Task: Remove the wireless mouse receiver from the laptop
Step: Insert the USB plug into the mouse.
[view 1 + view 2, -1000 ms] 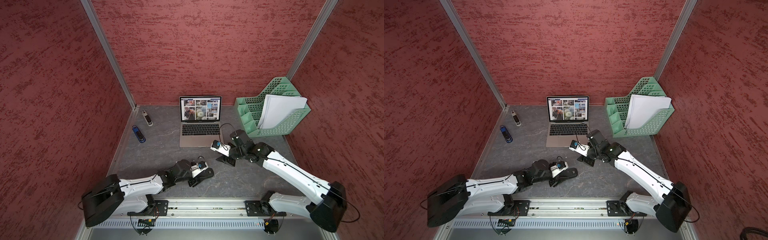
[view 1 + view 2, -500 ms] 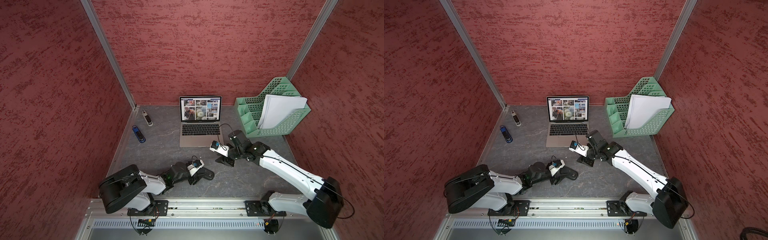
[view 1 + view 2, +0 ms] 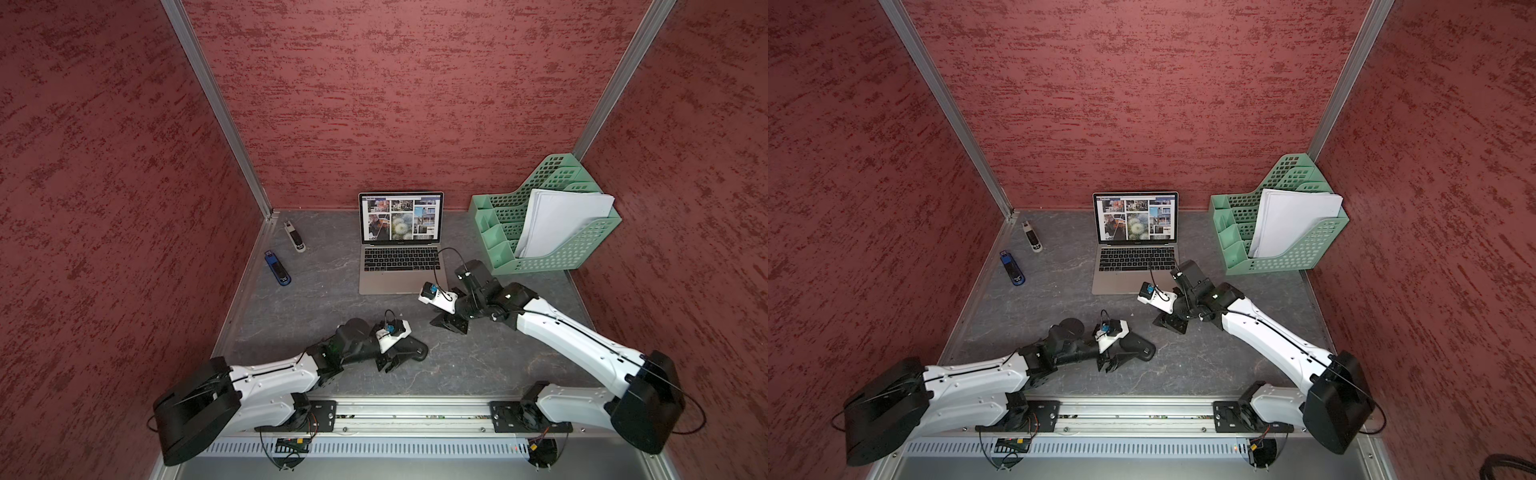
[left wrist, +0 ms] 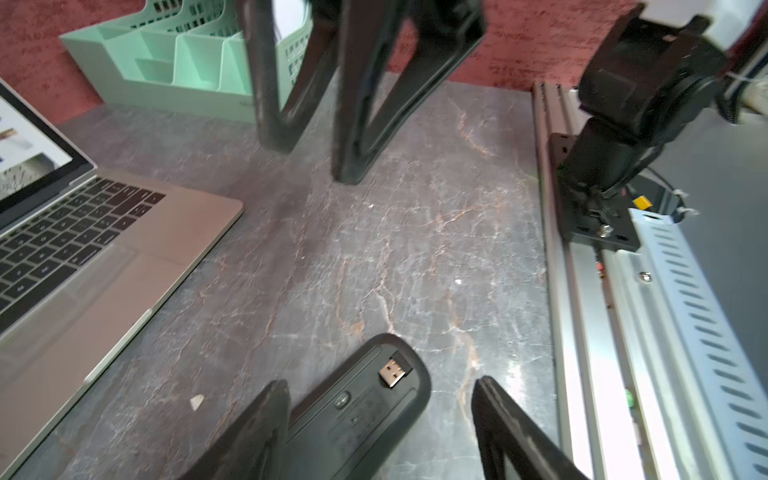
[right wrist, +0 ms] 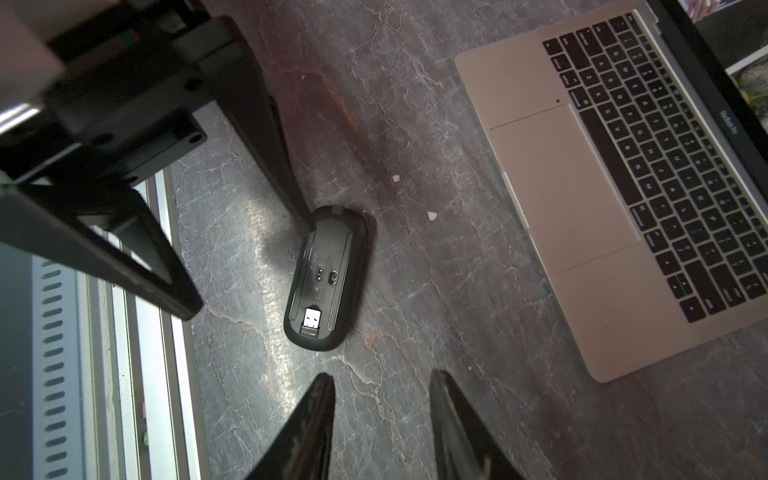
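Note:
The wireless mouse receiver (image 4: 392, 372) (image 5: 311, 320), a tiny stub with a silver plug and a dark cap, lies in a slot on the underside of a black oval mouse (image 3: 411, 349) (image 3: 1140, 347) (image 5: 328, 266). The mouse rests upside down on the table, in front of the laptop (image 3: 401, 278) (image 3: 1133, 280) (image 4: 104, 270) (image 5: 582, 187). My left gripper (image 3: 397, 359) (image 3: 1119, 358) (image 4: 380, 382) is open and straddles the mouse from above, neither finger touching it. My right gripper (image 3: 446, 324) (image 3: 1169, 322) (image 5: 382, 376) hangs open and empty off the laptop's front right corner.
A green file organiser (image 3: 540, 257) (image 4: 166, 62) holding white papers stands at the back right. A blue-and-black stick (image 3: 277, 268) and a white-and-black one (image 3: 295, 237) lie at the back left. The metal rail (image 3: 407, 409) (image 4: 623, 291) runs along the front edge.
My left jaws have spread a little wider above the mouse, and the left arm's rear links have swung back out to the left. The right gripper has barely moved.

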`<state>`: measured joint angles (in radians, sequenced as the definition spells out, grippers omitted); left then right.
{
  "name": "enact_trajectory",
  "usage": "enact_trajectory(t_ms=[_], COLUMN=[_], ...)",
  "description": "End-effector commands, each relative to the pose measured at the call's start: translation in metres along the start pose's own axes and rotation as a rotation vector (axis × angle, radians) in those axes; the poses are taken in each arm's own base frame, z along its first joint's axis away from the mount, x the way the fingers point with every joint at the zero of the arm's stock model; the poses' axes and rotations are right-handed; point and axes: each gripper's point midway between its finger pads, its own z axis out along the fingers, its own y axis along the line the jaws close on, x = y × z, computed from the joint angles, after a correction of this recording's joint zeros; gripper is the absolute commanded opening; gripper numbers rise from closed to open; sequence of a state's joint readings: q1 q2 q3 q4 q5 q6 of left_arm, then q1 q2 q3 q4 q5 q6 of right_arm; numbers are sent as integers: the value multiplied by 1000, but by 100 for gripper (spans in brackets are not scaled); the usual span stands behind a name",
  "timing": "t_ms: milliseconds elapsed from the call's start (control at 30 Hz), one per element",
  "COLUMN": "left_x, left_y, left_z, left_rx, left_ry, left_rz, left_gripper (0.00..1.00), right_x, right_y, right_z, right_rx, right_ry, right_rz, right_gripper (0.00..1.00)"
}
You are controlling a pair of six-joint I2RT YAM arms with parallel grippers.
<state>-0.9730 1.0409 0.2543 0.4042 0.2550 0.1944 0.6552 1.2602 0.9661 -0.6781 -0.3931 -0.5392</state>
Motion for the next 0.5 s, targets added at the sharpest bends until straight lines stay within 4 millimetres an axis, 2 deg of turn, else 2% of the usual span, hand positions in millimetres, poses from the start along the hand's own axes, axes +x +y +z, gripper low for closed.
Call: enact_trajectory(t_ms=[0, 67, 167, 300, 400, 467], left_x=[17, 19, 25, 34, 47, 48], left_y=[-9, -10, -2, 17, 23, 25], left_z=[-12, -18, -20, -8, 3, 10], left_rx=[-64, -120, -185, -194, -173, -156], left_ry=[96, 88, 68, 86, 120, 120], left_rz=[18, 45, 73, 56, 59, 73], left_gripper=[77, 78, 80, 80, 80, 80], right_x=[-4, -3, -3, -2, 0, 1], right_y=[-3, -3, -2, -2, -3, -3], right_z=[-8, -7, -5, -4, -6, -7], right_rx=[15, 16, 7, 9, 21, 26], right_ry=[-31, -33, -44, -47, -51, -55], right_rz=[-5, 3, 17, 26, 21, 21], right_gripper=[42, 42, 42, 42, 42, 42])
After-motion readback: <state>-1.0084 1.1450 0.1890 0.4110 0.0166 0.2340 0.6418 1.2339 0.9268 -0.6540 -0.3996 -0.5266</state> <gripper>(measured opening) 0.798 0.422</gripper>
